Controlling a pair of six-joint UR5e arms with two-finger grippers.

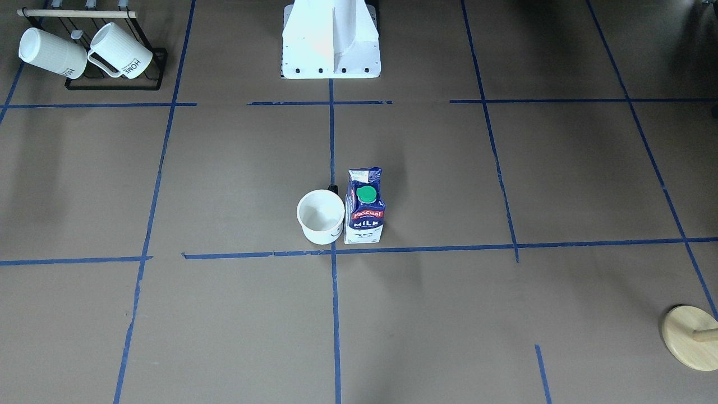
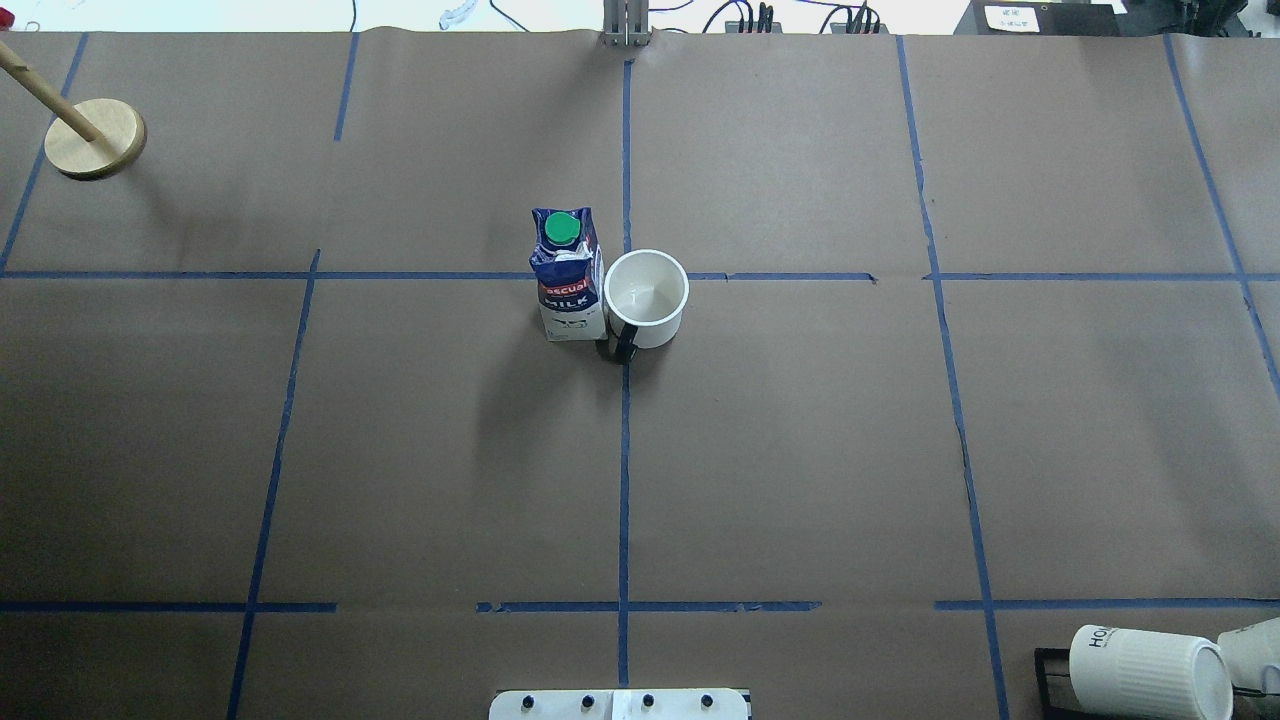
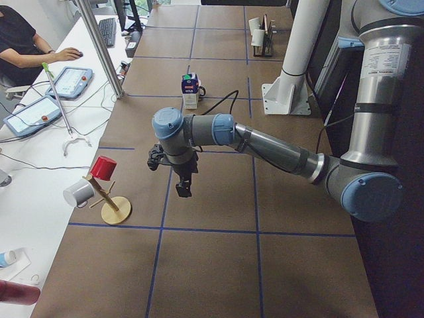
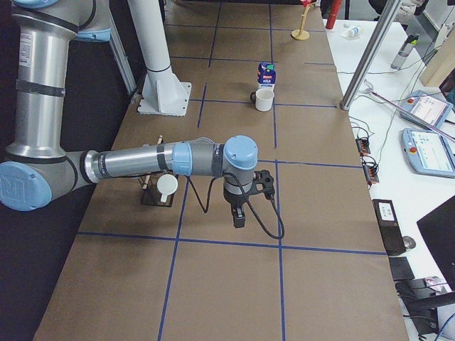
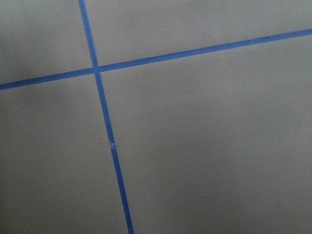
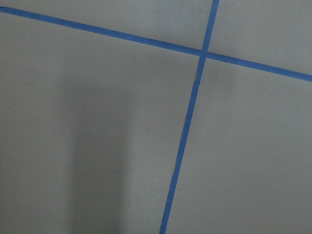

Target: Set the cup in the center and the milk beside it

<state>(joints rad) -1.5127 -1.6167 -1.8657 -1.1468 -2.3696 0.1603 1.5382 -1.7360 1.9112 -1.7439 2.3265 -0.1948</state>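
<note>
Upright near the center tape crossing, mid-frame: cup and milk, side by side.
Front view: the cup's smiley is mostly hidden and its handle barely peeks past the rim; the milk is just right of the cup, about touching. Counts: one cup, one milk, two ribbed mugs on one rack upper left, one wooden stand cut off lower right. Left end effector and right end effector show only in the side views, over bare worktop; can't tell whether they're wide or narrow.

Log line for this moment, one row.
cup: upright at center | milk: upright beside cup | left claw: away, state unclear | right claw: away, state unclear
</note>
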